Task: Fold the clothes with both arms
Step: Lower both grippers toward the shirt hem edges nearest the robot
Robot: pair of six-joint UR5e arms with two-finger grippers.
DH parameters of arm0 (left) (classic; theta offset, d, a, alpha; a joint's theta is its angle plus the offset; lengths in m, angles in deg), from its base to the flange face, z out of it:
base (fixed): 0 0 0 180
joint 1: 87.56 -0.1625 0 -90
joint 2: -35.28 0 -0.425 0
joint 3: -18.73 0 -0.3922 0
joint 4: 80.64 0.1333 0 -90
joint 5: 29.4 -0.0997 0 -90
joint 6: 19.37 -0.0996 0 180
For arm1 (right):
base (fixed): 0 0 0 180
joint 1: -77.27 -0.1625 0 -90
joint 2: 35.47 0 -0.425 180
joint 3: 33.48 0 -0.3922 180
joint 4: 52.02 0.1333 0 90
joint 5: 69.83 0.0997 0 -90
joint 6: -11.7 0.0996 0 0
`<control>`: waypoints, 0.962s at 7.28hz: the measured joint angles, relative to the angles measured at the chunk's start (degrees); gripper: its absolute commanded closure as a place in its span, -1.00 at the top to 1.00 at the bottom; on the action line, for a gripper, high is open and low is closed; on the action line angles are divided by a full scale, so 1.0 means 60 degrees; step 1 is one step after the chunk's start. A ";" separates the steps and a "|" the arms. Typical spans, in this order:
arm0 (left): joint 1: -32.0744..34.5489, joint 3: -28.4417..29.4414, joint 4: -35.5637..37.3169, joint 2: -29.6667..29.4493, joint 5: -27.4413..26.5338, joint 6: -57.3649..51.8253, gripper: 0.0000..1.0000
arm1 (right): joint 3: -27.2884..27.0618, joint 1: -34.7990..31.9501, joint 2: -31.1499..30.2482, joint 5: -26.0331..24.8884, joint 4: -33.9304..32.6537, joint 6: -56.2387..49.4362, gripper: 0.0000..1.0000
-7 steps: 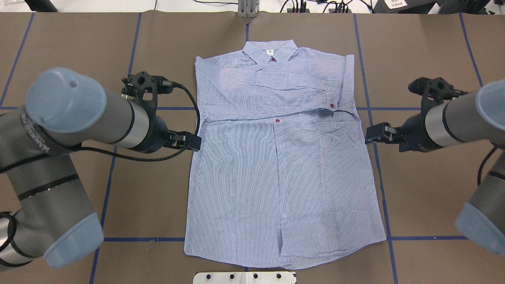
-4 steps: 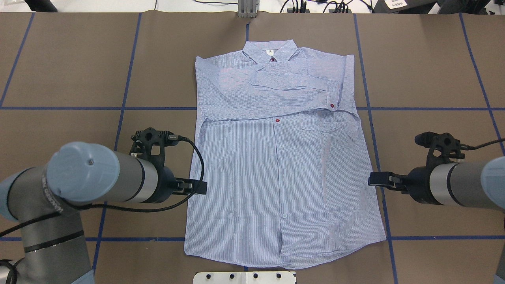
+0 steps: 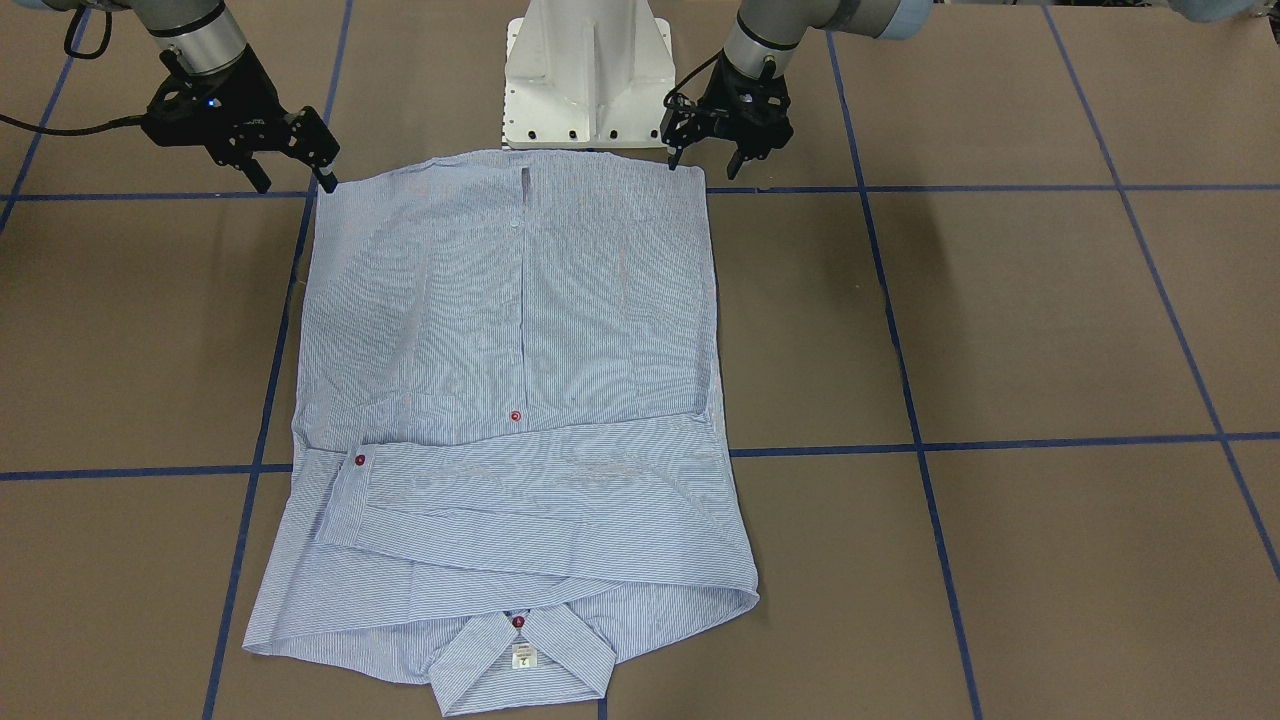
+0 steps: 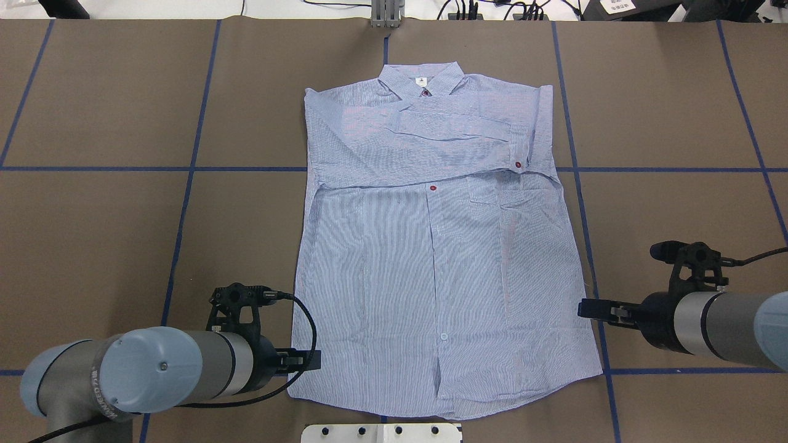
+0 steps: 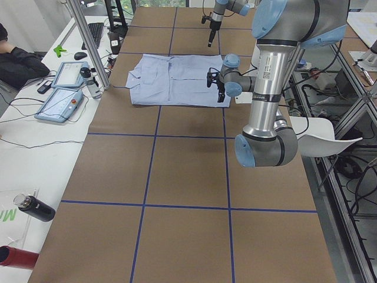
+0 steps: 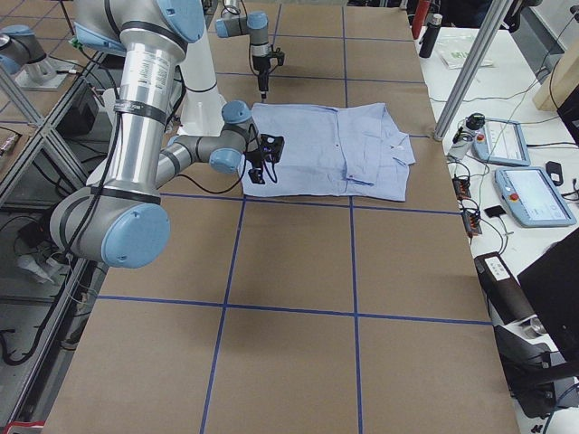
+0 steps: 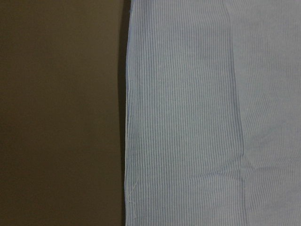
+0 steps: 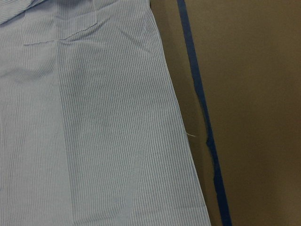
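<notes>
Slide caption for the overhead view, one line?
Left gripper and right gripper, both open, flank the striped shirt at its lower sides; sleeves folded across the chest.

This is a robotics lab. The tabletop (image 4: 92, 92) is covered in brown paper and marked into squares with blue tape (image 4: 192, 169). A left arm (image 5: 277, 71) and a right arm (image 6: 145, 108) rise from a white pedestal (image 3: 587, 70) at the robot's edge. At the opposite edge stands an aluminium post (image 5: 88, 41). Beside it a white desk (image 5: 23, 171) carries teach pendants (image 5: 60, 101), a keyboard (image 5: 95, 32), a mouse (image 5: 80, 56) and loose cables (image 5: 35, 144). A person's sleeve (image 5: 20, 62) shows at that desk.
</notes>
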 measured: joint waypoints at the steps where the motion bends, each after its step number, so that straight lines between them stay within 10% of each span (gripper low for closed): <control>1: -0.0064 0.0114 -0.0014 -0.0015 -0.0013 0.0047 0.18 | -0.0001 0.0024 -0.0004 -0.0011 0.0002 0.0004 1.00; 7: -0.0501 0.0502 0.0001 -0.0097 -0.0020 0.0087 0.04 | -0.0001 0.0038 -0.0018 -0.0014 0.0003 0.0005 1.00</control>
